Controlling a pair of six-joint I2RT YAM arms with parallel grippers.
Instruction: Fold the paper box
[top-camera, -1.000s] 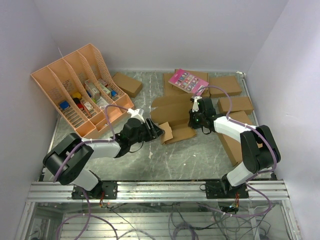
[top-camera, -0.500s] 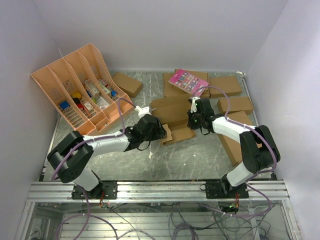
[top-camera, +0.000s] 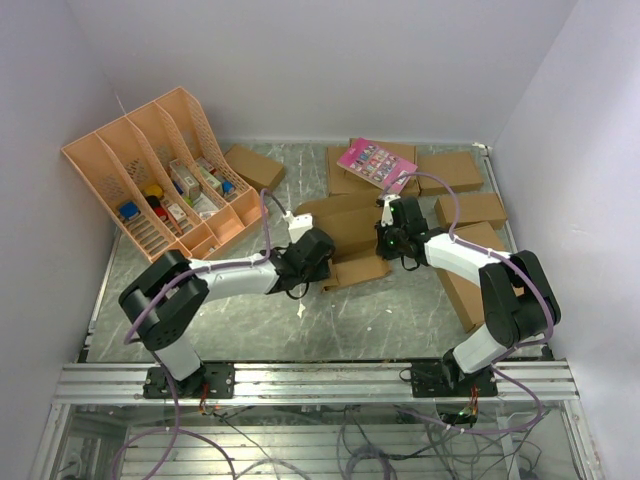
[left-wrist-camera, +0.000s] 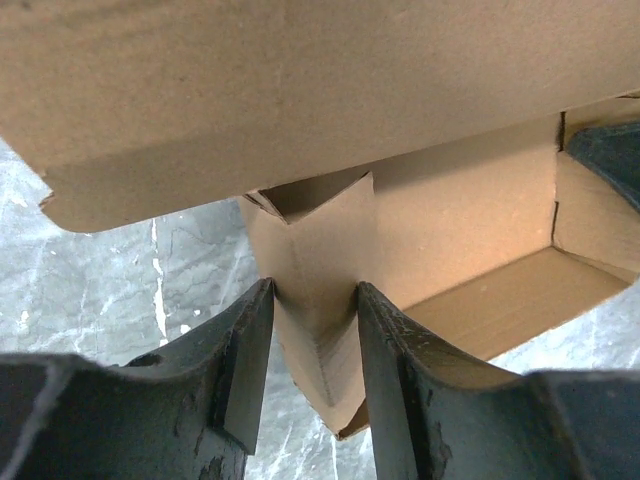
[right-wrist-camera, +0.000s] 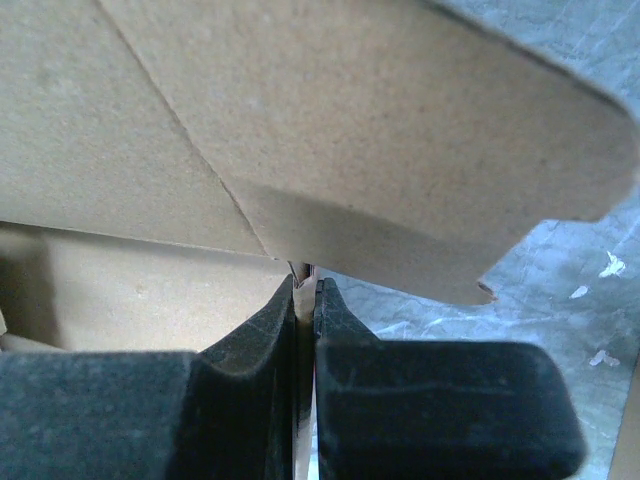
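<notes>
1. My left claw (left-wrist-camera: 313, 305) pinches the creased end flap of the paper box (left-wrist-camera: 470, 230); I squeeze gently, right on the crease.
2. My right claw (right-wrist-camera: 305, 295), pressed together on a thin wall edge, should hold the right side steady.
3. The paper box lies mid-worktop (top-camera: 400, 310) between both arms; I tuck the flap inward without dragging it.

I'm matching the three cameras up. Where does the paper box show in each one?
Top external: paper box, table centre, between the two arms.
Left wrist: fills top and middle.
Right wrist: fills the upper half.
Shared landmark: grey marbled table.
</notes>
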